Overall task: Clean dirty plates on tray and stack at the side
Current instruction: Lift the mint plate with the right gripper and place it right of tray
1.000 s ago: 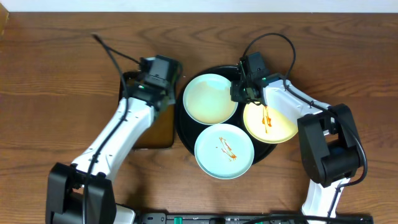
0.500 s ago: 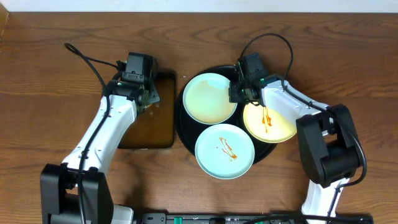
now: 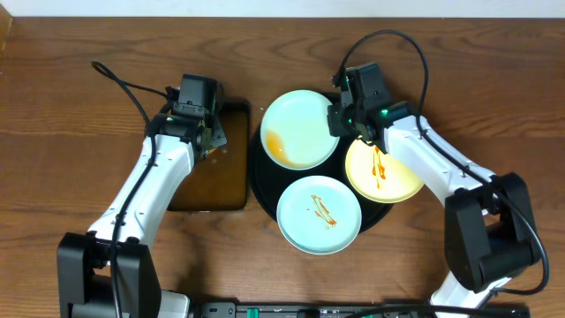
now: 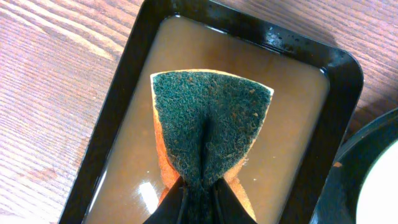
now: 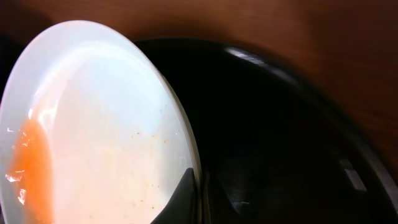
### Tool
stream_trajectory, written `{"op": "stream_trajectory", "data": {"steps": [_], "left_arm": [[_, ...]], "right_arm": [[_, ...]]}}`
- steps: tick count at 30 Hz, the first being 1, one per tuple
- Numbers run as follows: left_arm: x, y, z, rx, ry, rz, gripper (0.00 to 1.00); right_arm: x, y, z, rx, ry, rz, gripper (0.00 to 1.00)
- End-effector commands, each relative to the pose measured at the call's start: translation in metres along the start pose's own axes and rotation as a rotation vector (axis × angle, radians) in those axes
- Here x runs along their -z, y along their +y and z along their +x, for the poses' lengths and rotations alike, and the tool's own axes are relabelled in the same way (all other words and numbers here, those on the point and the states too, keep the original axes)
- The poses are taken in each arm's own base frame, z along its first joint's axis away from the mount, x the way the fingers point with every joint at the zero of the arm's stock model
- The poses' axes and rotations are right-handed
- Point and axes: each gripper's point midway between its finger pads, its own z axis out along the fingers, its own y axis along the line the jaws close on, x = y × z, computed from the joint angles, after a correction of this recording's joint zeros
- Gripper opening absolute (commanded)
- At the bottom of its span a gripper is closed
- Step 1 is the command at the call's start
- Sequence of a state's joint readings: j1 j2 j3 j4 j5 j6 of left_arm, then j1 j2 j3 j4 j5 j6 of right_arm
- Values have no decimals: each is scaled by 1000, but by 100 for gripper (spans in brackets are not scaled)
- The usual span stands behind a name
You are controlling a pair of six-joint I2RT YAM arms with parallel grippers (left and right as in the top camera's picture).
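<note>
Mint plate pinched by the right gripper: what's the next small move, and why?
Probably lift and tilt the mint plate further, while the left gripper keeps the sponge over the brown-water tray. The right gripper grips that plate's rim and tilts it, with orange liquid pooled at its low edge, and the lift looks unfinished.

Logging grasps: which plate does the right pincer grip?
The mint-green plate with pooled orange liquid, farthest back on the tray; the right pincer pinches its rim. The other mint plate and yellow plate lie ungripped.

Glossy black tray (image 3: pixel 262 181), smooth plates (image 3: pixel 340 225), rough fibrous sponge (image 4: pixel 208 118), wood-grain tabletop (image 3: pixel 53 132)
</note>
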State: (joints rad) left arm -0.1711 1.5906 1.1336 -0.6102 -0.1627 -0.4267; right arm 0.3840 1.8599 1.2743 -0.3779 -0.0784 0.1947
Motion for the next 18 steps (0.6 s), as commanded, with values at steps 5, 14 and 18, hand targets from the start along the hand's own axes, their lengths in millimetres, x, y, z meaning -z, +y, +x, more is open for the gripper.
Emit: {"op": "stream_trajectory", "data": {"steps": [5,14,18], "left_arm": [[-1,3,3,1,8,-8,7],[-2,4,4,-182,9,-7,7],[-6,9,4,-171,18,-17,7]], "right_arm": [[88,-35,-53,177,-212,315,1],[123,-30,-56,391,-238,655,1],[138,-10,-63,474,-288,763,1]]}}
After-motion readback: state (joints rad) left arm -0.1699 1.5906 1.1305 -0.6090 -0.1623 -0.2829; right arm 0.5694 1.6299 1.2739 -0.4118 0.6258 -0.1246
